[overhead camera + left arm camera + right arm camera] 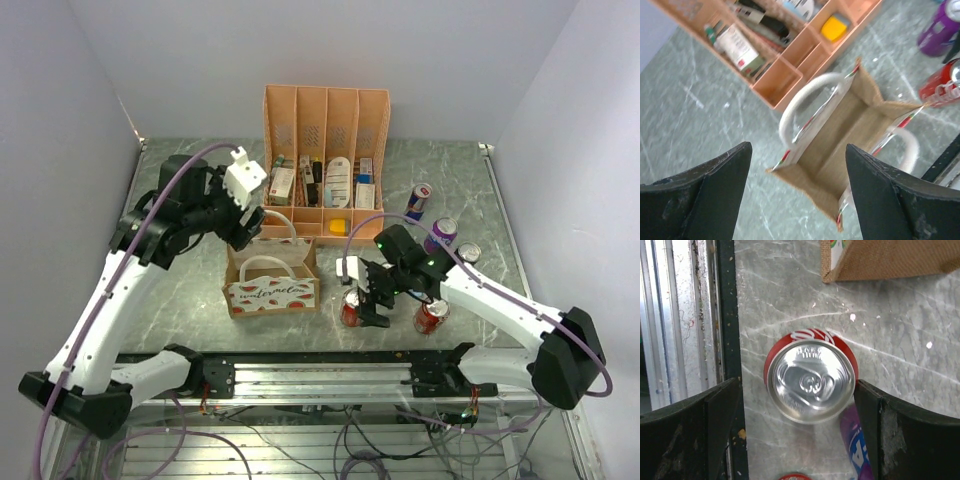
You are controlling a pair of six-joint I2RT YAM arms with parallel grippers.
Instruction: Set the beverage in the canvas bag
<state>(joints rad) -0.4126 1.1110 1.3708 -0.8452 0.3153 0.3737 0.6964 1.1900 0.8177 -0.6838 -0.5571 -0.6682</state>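
The canvas bag (272, 286), tan with white handles and a watermelon print, stands open at the table's middle. In the left wrist view its empty inside (840, 131) shows. My left gripper (250, 226) hovers open and empty above the bag's back left edge (798, 150). A red beverage can (351, 309) stands upright just right of the bag. My right gripper (366, 300) is open and straddles it from above. In the right wrist view the can's silver top (812, 382) sits between the fingers (705, 430), close to the right one, with a gap on the left.
A peach file organiser (325, 130) with small items stands behind the bag. A second red can (432, 316), a purple can (441, 234), a silver-topped can (468, 252) and a blue-red can (419, 201) stand on the right. A metal rail (330, 370) runs along the near edge.
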